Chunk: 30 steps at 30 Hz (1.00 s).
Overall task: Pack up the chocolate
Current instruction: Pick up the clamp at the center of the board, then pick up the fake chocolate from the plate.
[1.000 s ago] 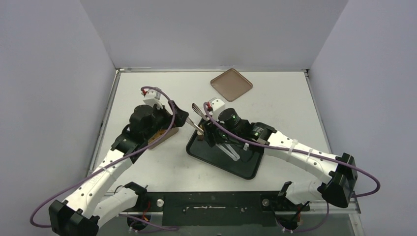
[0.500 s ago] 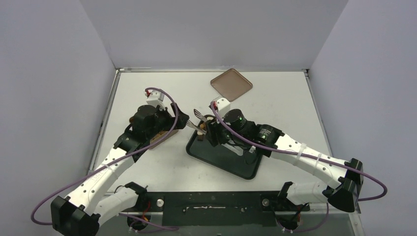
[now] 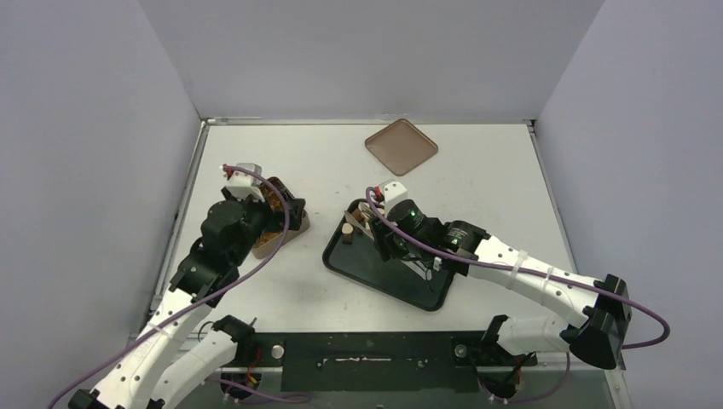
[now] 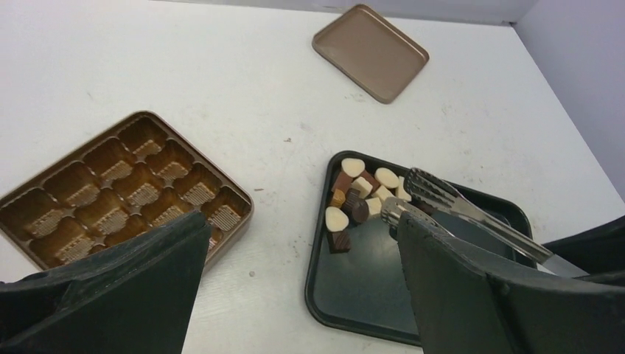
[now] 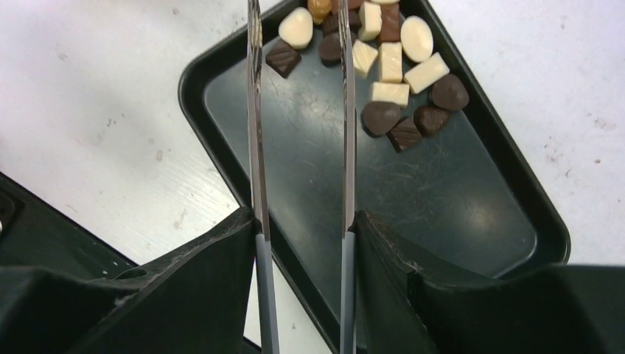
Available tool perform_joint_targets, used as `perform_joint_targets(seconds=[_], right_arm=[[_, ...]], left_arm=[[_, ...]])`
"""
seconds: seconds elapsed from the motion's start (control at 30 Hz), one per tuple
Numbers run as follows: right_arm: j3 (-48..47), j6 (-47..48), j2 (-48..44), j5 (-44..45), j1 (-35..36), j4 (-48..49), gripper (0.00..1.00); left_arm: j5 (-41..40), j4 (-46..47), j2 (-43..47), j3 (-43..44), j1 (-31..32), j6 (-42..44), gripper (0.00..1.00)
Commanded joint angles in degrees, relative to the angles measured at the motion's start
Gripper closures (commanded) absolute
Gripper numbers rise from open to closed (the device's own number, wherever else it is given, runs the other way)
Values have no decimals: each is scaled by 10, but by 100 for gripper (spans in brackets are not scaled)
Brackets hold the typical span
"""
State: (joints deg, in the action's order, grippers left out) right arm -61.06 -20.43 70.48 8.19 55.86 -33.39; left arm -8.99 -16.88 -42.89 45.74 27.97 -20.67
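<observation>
The chocolate [image 4: 360, 195], several dark brown and cream-white pieces, lies heaped in the far corner of a black tray [image 4: 413, 313]. It also shows in the right wrist view [image 5: 387, 70] and in the top view [image 3: 349, 230]. My right gripper [image 5: 302, 228] is shut on metal tongs [image 5: 346, 110]. The tongs' two arms stand apart and their tips reach toward the pile. My left gripper [image 4: 301, 221] is open and empty, between the tray and the gold-brown tin [image 4: 110, 184], whose cups are empty.
The flat brown lid [image 3: 401, 146] lies at the back of the table, also seen from the left wrist [image 4: 370, 51]. The tin [image 3: 280, 243] sits left of the tray [image 3: 401, 288], partly under my left arm. Grey walls close in three sides.
My left gripper has drawn back left, away from the tongs, to above the tin. My right gripper has swung the tongs down over the tray toward the pile.
</observation>
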Motion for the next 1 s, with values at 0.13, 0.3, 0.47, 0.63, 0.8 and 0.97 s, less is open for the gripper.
perform_joint_targets(seconds=[0.13, 0.3, 0.47, 0.63, 0.8, 0.97], right_arm=[[32, -29, -5, -9, -2, 17, 57], [38, -32, 19, -17, -3, 42, 57], [33, -35, 56, -25, -3, 64, 52], [27, -38, 91, -33, -3, 79, 51], [27, -42, 109, -34, -4, 89, 51], [31, -47, 117, -51, -1, 93, 52]], left_arm=[[-87, 11, 55, -28, 1, 44, 3], [-102, 15, 74, -39, 1, 50, 3], [-109, 12, 83, -43, 1, 55, 3], [-136, 8, 110, -43, 1, 57, 3], [-155, 15, 140, -50, 2, 62, 3], [-156, 20, 144, -54, 2, 65, 3]])
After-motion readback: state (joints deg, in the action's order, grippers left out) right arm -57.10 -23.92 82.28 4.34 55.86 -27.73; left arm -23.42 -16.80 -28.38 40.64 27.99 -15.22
